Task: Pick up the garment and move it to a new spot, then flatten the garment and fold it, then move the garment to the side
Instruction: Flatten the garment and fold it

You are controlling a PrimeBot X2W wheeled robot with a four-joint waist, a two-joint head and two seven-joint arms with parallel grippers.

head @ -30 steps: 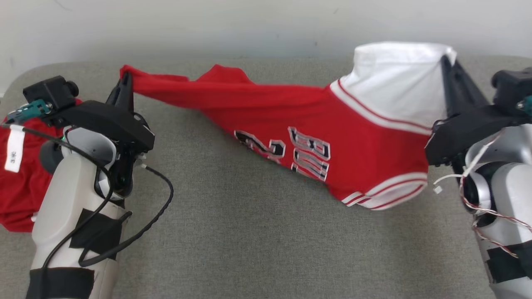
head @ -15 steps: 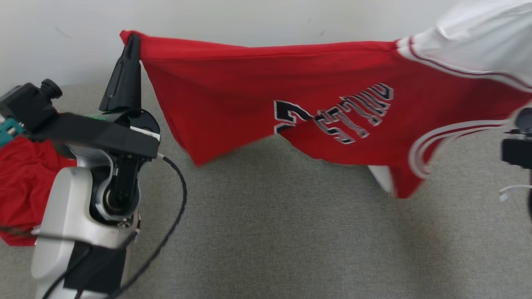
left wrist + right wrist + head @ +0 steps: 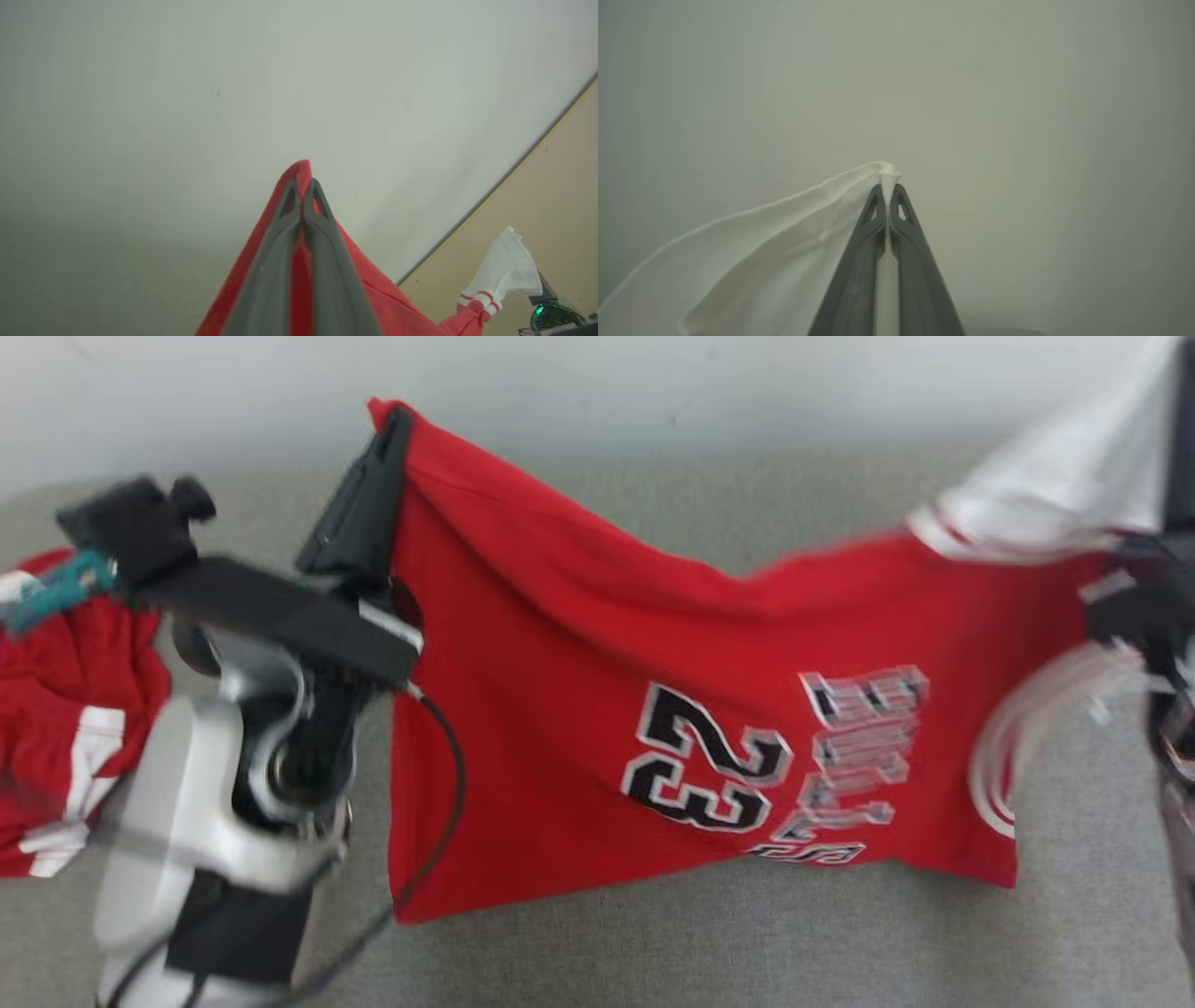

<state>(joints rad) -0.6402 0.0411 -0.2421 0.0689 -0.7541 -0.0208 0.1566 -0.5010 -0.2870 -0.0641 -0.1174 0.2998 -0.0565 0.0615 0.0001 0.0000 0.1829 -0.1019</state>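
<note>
Left gripper [image 3: 303, 186] and right gripper [image 3: 888, 189] each clamp a corner of the jersey [image 3: 653, 644], hanging it spread wide, likely so it lays down flat.

From my feed, the table [image 3: 653, 952] is covered in grey woven fabric, rounded at its far-left corner. I note one crumpled red cloth [image 3: 56, 728] with white bands lying at its left edge.

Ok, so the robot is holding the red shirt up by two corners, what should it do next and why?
Probably lower both arms together and lay the red shirt flat on the grey surface. The left gripper pinches a red corner, the right gripper a white one, and the shirt hangs spread between them.
</note>
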